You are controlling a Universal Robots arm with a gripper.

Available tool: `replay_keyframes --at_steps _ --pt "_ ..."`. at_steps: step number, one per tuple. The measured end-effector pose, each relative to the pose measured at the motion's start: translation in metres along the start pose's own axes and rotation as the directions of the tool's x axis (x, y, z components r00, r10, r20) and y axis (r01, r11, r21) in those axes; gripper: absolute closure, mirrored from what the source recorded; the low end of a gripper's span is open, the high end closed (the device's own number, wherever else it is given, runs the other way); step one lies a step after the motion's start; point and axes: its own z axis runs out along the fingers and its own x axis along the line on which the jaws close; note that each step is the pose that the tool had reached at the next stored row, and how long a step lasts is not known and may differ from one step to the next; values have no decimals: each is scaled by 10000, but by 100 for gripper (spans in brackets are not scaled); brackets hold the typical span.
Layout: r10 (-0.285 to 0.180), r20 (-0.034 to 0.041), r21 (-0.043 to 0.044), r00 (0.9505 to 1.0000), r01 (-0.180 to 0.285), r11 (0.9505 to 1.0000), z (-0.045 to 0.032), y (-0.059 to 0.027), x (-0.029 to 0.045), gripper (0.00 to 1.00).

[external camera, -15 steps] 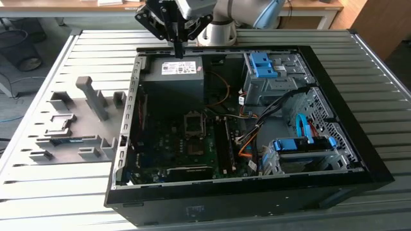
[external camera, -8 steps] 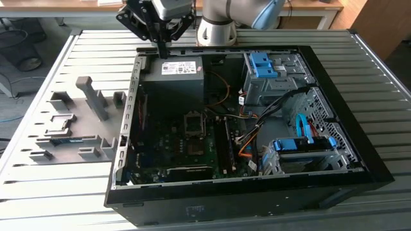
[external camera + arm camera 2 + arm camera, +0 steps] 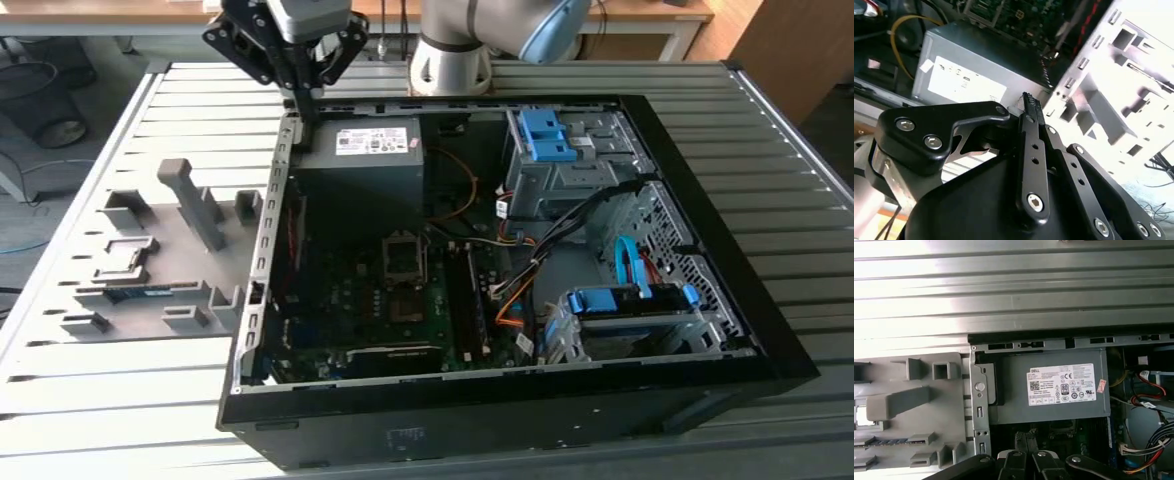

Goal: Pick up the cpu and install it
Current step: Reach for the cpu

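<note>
A: Install status? Near to far.

B: Nearest is the open computer case (image 3: 534, 420), lying on the slatted worktop (image 3: 747, 120). The motherboard (image 3: 360, 320) is exposed, with the black socket frame (image 3: 404, 255) mid-board. No silver chip can be made out in the socket, though it's too dark there to be sure.

A: So where's the part?

B: Most likely on the grey fixture tray (image 3: 134, 325), just beside the case on the exterior view's left. The first wrist view shows a pale square in one tray pocket. That's probably the cpu (image 3: 858, 415), but the frame edge cuts it off, so it's unconfirmed. The memory stick (image 3: 140, 293) lies in a tray slot near that pocket.

A: End effector?

B: Farther back. The end effector (image 3: 304, 112) hangs over the case's far corner by the power supply (image 3: 358, 180), well apart from both the tray pocket and the socket. In both wrist views the fingers (image 3: 1030, 130) are pressed together with nothing visible between them. It's closed and looks empty.

A: Progress call?

B: Barely begun, by judgement. The pick isn't done and the chip isn't seated. Both halves of the task are left, assuming the pale square is the chip. Farthest back, the arm base (image 3: 447, 60) stands behind the case.
</note>
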Motion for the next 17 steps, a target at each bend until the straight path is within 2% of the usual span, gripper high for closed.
replay_keyframes --at_steps 4,15,17 --pt "1 0 1 10000 -1 10000 -3 -7 92 90" --pt "-1 0 0 10000 1 10000 -7 -19 257 90" --pt "1 0 0 10000 -1 10000 -8 -25 326 90"
